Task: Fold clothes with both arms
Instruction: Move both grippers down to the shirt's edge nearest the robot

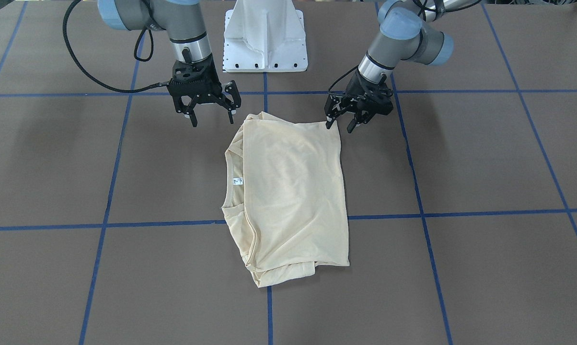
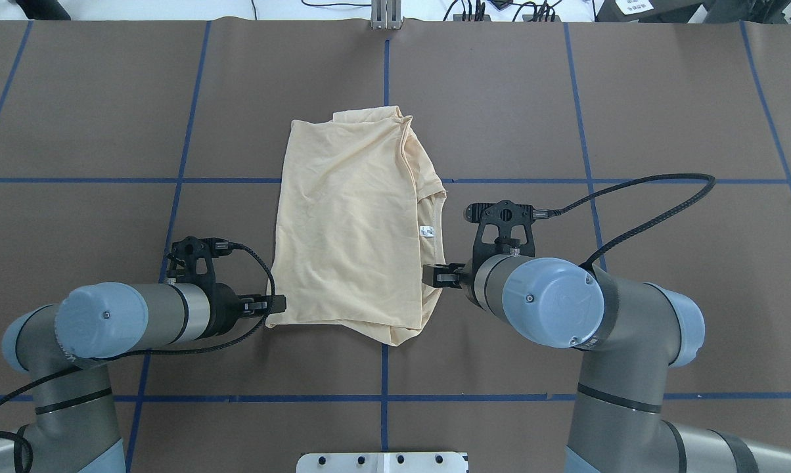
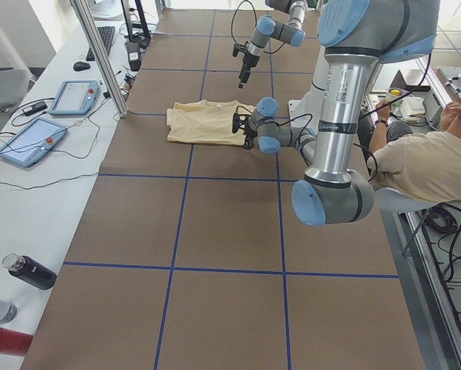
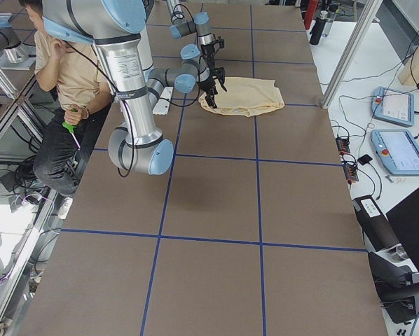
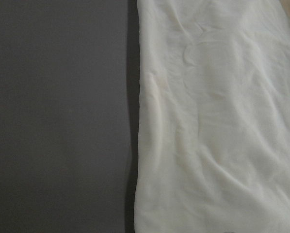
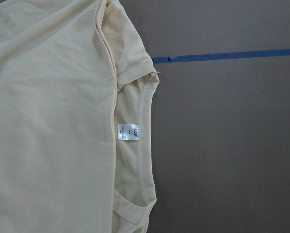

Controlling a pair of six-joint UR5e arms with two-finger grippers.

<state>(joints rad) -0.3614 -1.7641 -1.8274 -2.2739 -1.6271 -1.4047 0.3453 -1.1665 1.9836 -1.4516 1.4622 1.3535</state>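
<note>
The cream-yellow T-shirt lies folded on the brown table, neck opening and small white label showing and the print hidden. It also shows in the overhead view and both wrist views. My left gripper is open and empty, just above the shirt's near corner on my left. My right gripper is open and empty, hovering beside the shirt's near corner on my right, close to the neck side.
The white pedestal base stands behind the shirt. Blue tape lines cross the table. A seated person is beside the robot. Tablets and bottles lie on a side bench.
</note>
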